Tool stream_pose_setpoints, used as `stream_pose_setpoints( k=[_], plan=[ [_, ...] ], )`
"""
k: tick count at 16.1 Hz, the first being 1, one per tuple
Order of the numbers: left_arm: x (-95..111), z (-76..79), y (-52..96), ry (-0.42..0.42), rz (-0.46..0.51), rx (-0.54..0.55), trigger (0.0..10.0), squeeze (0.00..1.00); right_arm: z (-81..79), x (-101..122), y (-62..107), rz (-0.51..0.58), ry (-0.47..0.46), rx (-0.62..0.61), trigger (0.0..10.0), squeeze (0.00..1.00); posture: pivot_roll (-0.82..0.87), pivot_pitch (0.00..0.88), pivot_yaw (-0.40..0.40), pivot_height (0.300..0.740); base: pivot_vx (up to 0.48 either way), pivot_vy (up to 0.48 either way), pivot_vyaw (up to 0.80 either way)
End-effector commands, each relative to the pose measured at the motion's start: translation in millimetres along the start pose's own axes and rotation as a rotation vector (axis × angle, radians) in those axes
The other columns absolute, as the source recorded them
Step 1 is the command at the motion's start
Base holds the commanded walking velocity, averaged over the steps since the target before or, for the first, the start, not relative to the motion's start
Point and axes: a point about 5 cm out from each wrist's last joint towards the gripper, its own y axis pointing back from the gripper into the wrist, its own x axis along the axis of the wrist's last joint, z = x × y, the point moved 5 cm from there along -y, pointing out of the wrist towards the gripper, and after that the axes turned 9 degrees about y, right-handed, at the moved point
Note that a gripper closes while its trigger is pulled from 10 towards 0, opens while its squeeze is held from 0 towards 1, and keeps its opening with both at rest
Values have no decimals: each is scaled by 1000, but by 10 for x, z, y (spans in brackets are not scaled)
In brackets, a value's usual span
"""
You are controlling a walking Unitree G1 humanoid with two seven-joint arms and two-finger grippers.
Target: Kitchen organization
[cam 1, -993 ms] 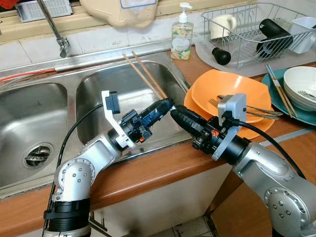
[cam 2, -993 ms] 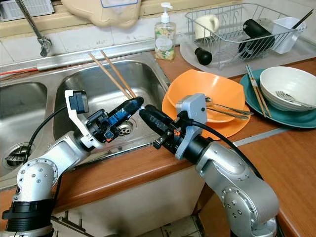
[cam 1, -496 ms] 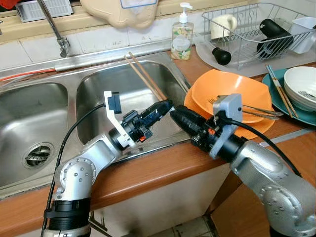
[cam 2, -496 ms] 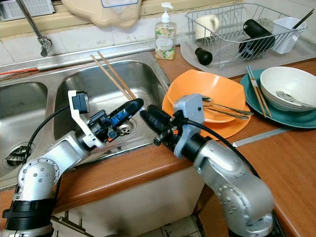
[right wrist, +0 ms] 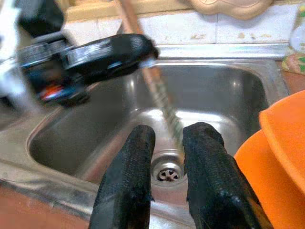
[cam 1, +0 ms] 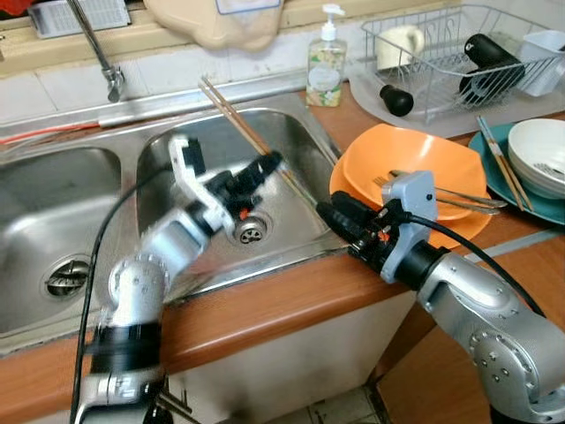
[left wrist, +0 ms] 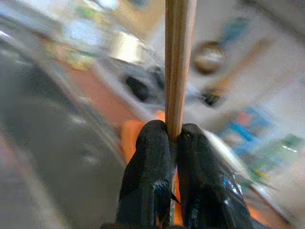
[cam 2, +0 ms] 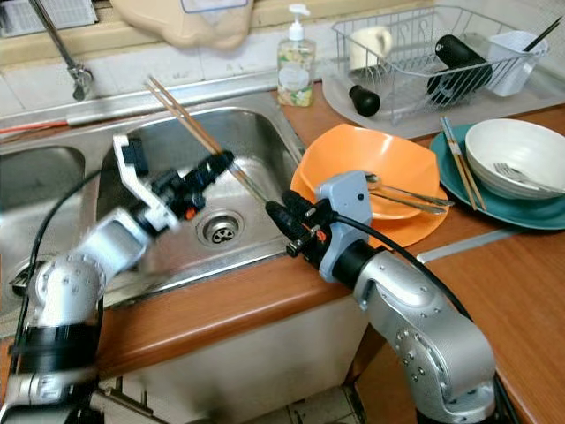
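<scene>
My right gripper [cam 1: 325, 210] hangs at the sink's near rim, fingers slightly apart, gripping nothing. My left gripper [cam 1: 269, 162] is clamped on the chopsticks [cam 1: 231, 112], slanting over the right sink basin [cam 1: 291, 146]. A second ago both grippers met tip to tip; now mine left has pulled back with the chopsticks.
</scene>
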Motion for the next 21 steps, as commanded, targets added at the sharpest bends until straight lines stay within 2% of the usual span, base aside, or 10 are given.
stream_pose_setpoints(
  k=[1, 2, 3, 4, 5, 6, 7, 8, 16, 21],
  plan=[
    [108, -160, -13, -27, 42, 111, 0, 0, -39, 25, 10, 9, 22, 12, 10000, 0, -171, 0, 89, 740, 0, 0, 0],
    [155, -236, -34, -44, 59, 165, 0, 0, -44, 24, 12, 7, 31, 15, 10000, 0, -173, 0, 90, 740, 0, 0, 0],
    [218, -384, -74, -122, 50, 273, 0, 0, -61, 23, 17, 4, 46, 27, 10000, 0, -177, 0, 90, 740, 0, 0, 0],
    [215, -501, -86, -177, 21, 358, 4039, 0, -66, 23, 19, 1, 53, 30, 10000, 0, -178, 0, 91, 740, 0, 0, 0],
    [200, -660, -73, -191, -6, 466, 10000, 0, -74, 21, 23, -3, 64, 33, 10000, 0, -179, 0, 91, 740, 0, 0, 0],
    [199, -704, -69, -192, -9, 496, 10000, 0, -76, 20, 24, -4, 69, 34, 10000, 0, -179, 0, 91, 740, 0, 0, 0],
    [182, -810, -59, -195, -23, 551, 10000, 537, -86, 12, 27, -11, 84, 36, 10000, 0, -185, 0, 92, 740, 0, 0, 0],
    [170, -872, -50, -199, -32, 586, 10000, 1000, -94, 6, 28, -15, 94, 38, 10000, 0, -188, 0, 93, 740, 0, 0, 0],
    [117, -971, -16, -269, -82, 628, 10000, 1000, -76, 64, 43, 12, 138, 18, 10000, 0, -187, 0, 85, 740, 0, 0, 0],
    [85, -992, 18, -259, -103, 624, 10000, 1000, 16, 144, 64, 46, 149, -17, 10000, 0, -188, 0, 82, 740, 0, 0, 0]
  ],
)
